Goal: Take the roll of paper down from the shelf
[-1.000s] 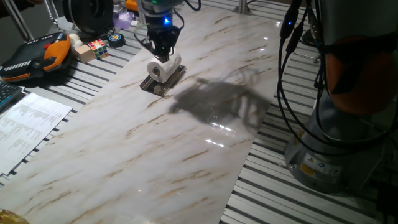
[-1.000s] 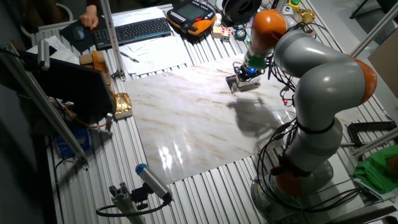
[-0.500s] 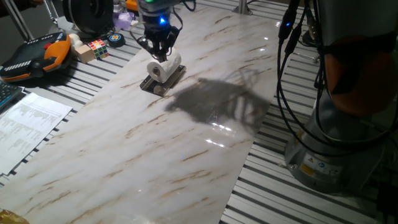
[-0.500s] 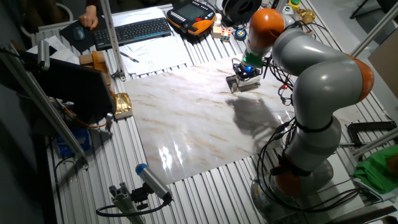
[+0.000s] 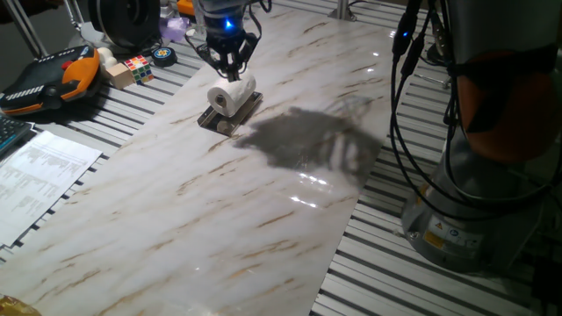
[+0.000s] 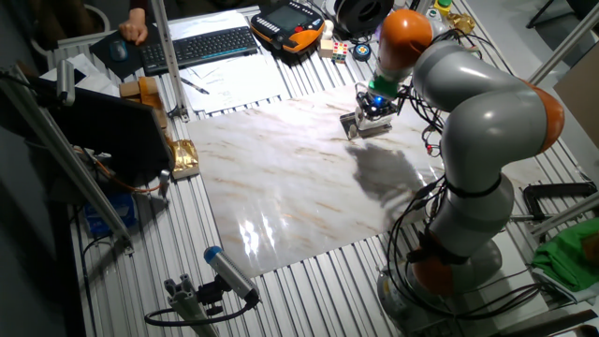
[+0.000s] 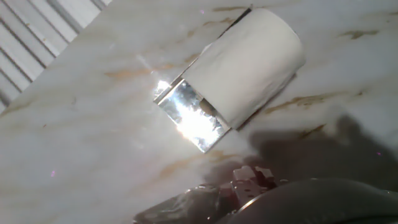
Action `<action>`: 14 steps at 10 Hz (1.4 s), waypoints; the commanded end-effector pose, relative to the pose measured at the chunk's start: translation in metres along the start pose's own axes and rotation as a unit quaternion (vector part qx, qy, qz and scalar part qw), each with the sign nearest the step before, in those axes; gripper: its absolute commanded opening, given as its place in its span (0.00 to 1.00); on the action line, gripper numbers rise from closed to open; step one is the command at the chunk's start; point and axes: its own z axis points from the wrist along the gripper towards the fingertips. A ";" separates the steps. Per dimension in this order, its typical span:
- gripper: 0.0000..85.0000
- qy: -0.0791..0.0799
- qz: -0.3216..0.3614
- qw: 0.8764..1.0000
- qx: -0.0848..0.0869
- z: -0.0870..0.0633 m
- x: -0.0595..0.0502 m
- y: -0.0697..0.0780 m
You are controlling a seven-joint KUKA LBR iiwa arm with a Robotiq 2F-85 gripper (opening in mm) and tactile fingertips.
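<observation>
Roll of paper [image 5: 230, 95] lies on its side on the shelf [image 5: 230, 115], hollow core facing one fixed camera. Shelf sits on the marble bench [image 5: 219, 202] near its far edge, by the cluttered corner. End effector [image 5: 226, 67] hangs directly above the roll, fingers closed, not touching it. In the hand view the roll [image 7: 245, 62] covers most of the glaring shelf [image 7: 193, 121].
</observation>
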 end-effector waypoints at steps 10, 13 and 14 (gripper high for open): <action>0.01 0.015 0.292 0.954 0.061 0.004 -0.001 0.000; 0.01 0.014 0.289 0.956 0.048 0.006 -0.005 0.000; 0.01 0.015 0.294 0.955 0.044 0.007 -0.011 -0.002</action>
